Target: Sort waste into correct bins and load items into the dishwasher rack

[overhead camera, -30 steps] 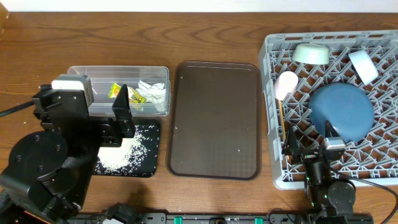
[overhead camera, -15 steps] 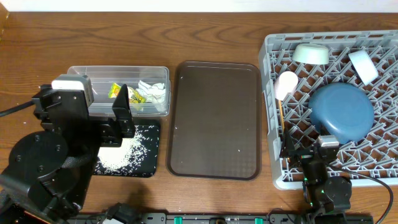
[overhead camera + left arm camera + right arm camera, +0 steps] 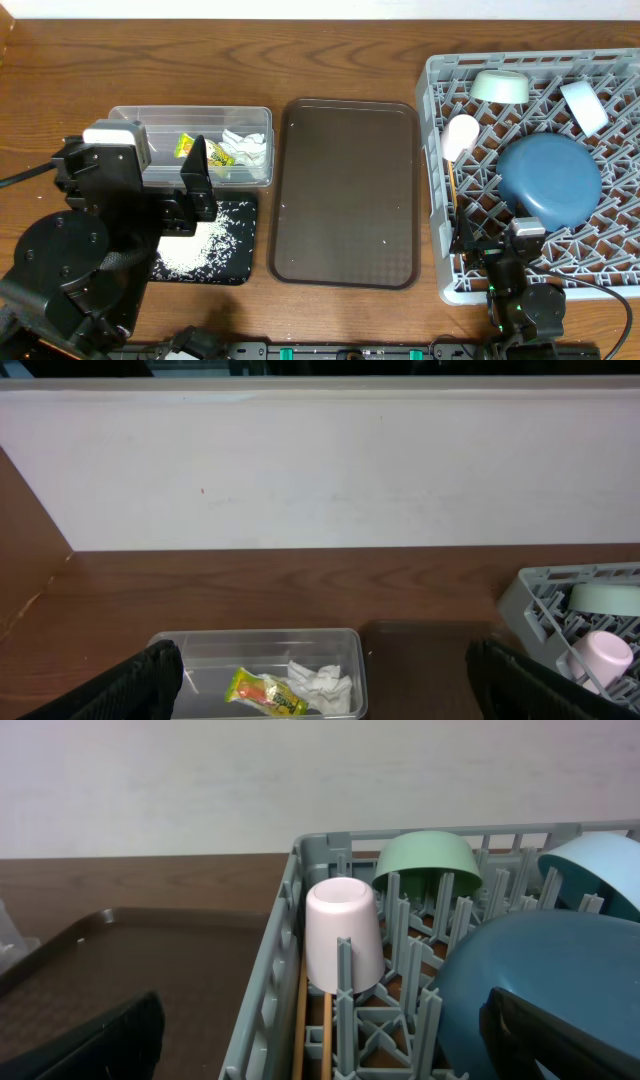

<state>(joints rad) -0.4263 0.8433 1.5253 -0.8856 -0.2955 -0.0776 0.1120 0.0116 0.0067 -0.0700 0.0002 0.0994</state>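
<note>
Left pincer (image 3: 322, 656): released and empty, with its fingers spread wide, looking over the clear tub (image 3: 125, 115).
Right pincer (image 3: 315, 1016): released too, nothing between the fingers, parked at the near edge of the dishwasher rack (image 3: 433, 185).
Waste: the snack wrapper (image 3: 187, 147) and the crumpled napkin (image 3: 246, 148) sit inside the tub. The rice (image 3: 188, 250) is strewn on the black tray (image 3: 240, 215) just in front of it.
Dishes: all are in the rack. The pink cup (image 3: 343, 935) and chopsticks (image 3: 300, 1025) are by the left wall, the mint bowl (image 3: 427, 860) and pale bowl (image 3: 583, 105) are at the far side, and the dark blue plate (image 3: 550, 180) leans mid-rack.
Chopsticks: thin, light and likely to roll. If you touch them, pinch both together near the middle.
Plate: probably the heaviest piece, and glossy. Take it by the rim only, with a firm close.
Wrapper and napkin: featherweight and soft. Pinch a raised fold.
Rice: loose grains you can't pinch. Move the tray by its edge instead.
Judgement: the sorting looks essentially done.
</note>
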